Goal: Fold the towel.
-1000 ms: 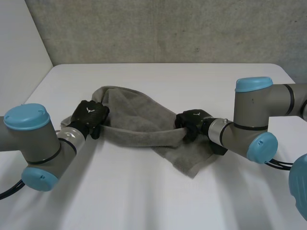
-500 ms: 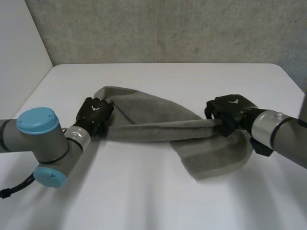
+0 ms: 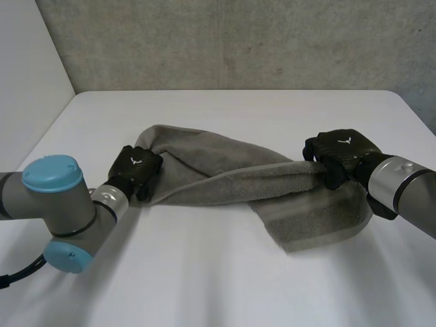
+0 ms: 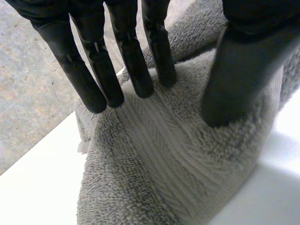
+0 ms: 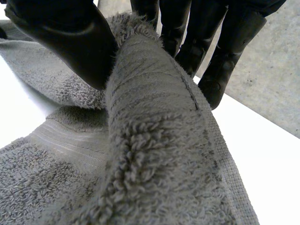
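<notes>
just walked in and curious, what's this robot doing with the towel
A two-armed robot is handling a grey towel on a white table. Its left hand pinches the towel at one end and its right hand pinches it at the other, so a band of cloth runs stretched between them. The rest lies bunched on the table, not neatly folded yet.

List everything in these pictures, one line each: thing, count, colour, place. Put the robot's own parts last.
towel: one, grey, bunched across the table's middle, stretched between both robot hands
table: one, white, under the towel
wall: one, grey concrete, behind the table
left robot hand: one, black, pinching the towel's left end
right robot hand: one, black, pinching the towel's right end
left arm: one, grey with light-blue caps, near left
right arm: one, grey, at right
</notes>
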Controlling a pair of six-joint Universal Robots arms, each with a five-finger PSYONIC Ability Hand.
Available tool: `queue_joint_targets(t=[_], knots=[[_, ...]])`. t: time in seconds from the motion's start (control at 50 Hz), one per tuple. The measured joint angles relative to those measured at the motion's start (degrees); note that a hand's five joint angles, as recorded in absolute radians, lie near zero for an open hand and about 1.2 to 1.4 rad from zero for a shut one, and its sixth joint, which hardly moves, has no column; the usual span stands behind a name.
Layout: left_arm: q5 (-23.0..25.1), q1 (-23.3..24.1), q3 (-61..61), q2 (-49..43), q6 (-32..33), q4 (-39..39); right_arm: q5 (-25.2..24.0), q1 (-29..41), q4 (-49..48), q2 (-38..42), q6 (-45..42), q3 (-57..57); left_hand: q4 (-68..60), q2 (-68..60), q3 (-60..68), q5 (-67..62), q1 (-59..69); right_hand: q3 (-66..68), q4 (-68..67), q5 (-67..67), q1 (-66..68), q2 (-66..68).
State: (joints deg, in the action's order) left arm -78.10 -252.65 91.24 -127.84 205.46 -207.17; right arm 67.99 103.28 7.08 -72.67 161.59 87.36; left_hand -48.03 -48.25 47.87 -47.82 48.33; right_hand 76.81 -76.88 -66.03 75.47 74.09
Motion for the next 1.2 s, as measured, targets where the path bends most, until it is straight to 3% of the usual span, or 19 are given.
queue_joint_targets(t=[0.02,0.06,0.12,0.32,0.54,0.8,0.94,1.08,1.2], knots=[[0.02,0.03,0.2,0.46,-0.05,0.49,0.0,0.05,-0.05,0.03,-0.01,0.03,3.03,2.97,-3.1,2.19,-2.88,0.0,0.0,0.0,0.0,0.0],[0.13,0.17,1.19,2.6,-0.31,2.73,-0.02,0.23,-0.23,0.16,-0.02,0.13,19.15,19.2,-19.15,19.05,-19.23,0.0,0.0,0.0,0.0,0.0],[0.21,0.26,2.39,4.89,-0.69,4.93,-0.04,0.41,-0.46,0.31,-0.04,0.27,24.55,23.63,-25.11,25.75,-24.6,-0.01,0.0,0.0,0.01,0.0],[0.28,1.59,4.74,6.93,-4.96,6.96,-0.07,0.53,-1.36,0.6,-0.12,0.78,24.23,23.58,-24.62,24.44,-24.38,0.0,0.0,0.0,0.03,0.0],[-0.24,4.57,-0.45,1.14,-6.16,6.51,-0.17,0.44,-1.56,0.67,-0.27,1.39,2.6,3.09,-2.65,2.79,-3.18,0.0,0.0,0.0,0.03,-0.01],[-0.41,4.91,-5.92,-2.64,-5.9,6.67,-0.4,0.12,-1.54,0.69,-0.31,1.56,-8.87,-8.6,9.04,-8.72,8.58,0.0,0.0,0.0,0.04,-0.01],[-0.49,4.85,-6.84,-3.43,-4.8,7.07,-0.41,-0.05,-1.4,0.49,-0.5,0.43,-37.78,-37.13,37.95,-37.35,36.84,0.0,0.0,0.0,0.04,-0.01],[-1.17,4.3,-6.61,2.49,-3.8,7.29,-0.15,0.27,-0.14,-1.14,-0.9,-5.13,-39.67,-38.95,40.6,-38.91,37.33,0.0,0.0,0.0,0.04,-0.01],[-1.52,3.71,-6.09,16.04,-7.1,7.04,-0.64,0.36,5.59,-5.64,-2.56,-13.99,-39.67,-39.2,40.76,-38.98,37.34,-0.03,0.0,0.0,0.04,-0.01]])
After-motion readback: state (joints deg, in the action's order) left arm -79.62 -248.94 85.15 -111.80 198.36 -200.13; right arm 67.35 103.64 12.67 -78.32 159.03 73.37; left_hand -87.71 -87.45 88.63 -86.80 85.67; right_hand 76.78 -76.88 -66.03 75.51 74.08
